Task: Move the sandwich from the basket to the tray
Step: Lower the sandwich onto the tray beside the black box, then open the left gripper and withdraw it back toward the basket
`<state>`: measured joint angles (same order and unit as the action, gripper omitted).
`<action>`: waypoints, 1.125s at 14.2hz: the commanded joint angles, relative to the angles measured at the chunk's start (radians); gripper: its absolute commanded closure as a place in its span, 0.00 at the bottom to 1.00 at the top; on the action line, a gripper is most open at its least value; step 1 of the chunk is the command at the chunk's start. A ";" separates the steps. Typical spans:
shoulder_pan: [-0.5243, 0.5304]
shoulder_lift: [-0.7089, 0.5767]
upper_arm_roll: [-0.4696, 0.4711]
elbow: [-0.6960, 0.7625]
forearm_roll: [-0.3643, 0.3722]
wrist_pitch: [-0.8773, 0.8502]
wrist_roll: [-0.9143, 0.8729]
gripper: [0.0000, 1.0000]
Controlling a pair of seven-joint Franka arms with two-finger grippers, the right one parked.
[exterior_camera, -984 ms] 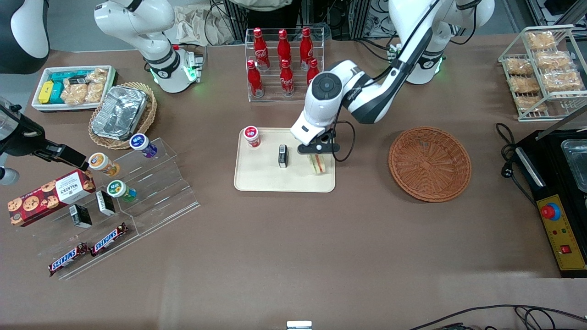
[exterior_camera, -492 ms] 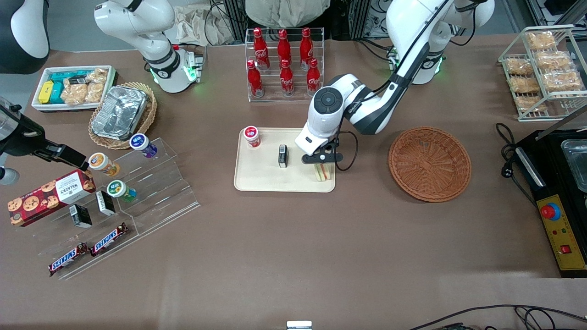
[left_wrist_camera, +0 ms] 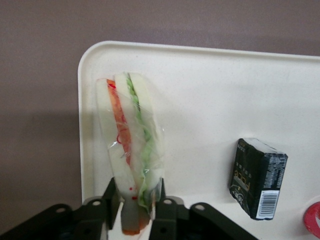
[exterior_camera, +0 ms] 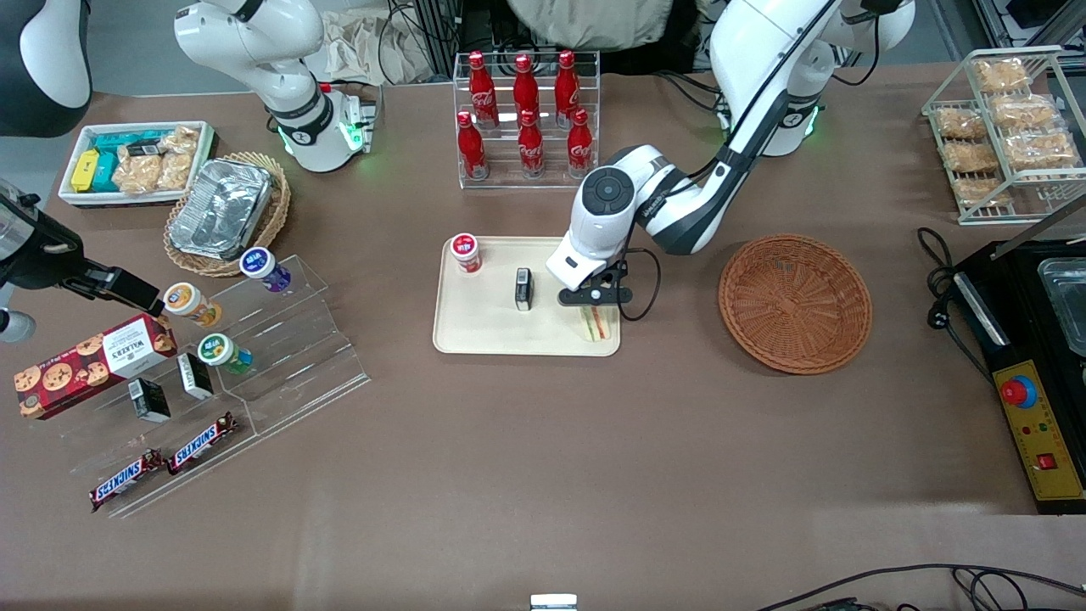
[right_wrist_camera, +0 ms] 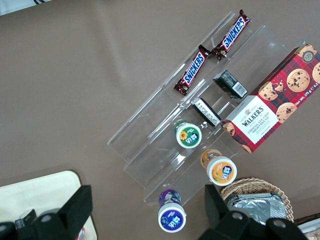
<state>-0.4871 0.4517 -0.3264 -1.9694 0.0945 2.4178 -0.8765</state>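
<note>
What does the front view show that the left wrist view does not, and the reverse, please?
Only the front view shows the empty round basket, the cola bottles and the working arm. Only the left wrist view shows the hand shut on the sandwich, gripping its narrow end, and its plastic wrap. Both show the sandwich near a corner of the tray, with a small black carton standing on the tray.

SNICKERS is showing on two chocolate bars (right_wrist_camera: 215, 51). WALKERS is reading on the red tartan cookie box (right_wrist_camera: 272, 106). Both are lying well apart from the gripper (exterior_camera: 596, 299) fingers.
</note>
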 commanded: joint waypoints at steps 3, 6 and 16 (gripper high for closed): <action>0.005 -0.079 0.044 0.111 0.018 -0.205 0.002 0.01; 0.048 -0.099 0.047 0.297 0.014 -0.544 0.033 0.01; 0.445 -0.412 0.049 0.311 -0.032 -0.947 0.559 0.01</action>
<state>-0.1094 0.0979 -0.2659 -1.6402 0.0735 1.4905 -0.4011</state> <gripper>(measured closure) 0.004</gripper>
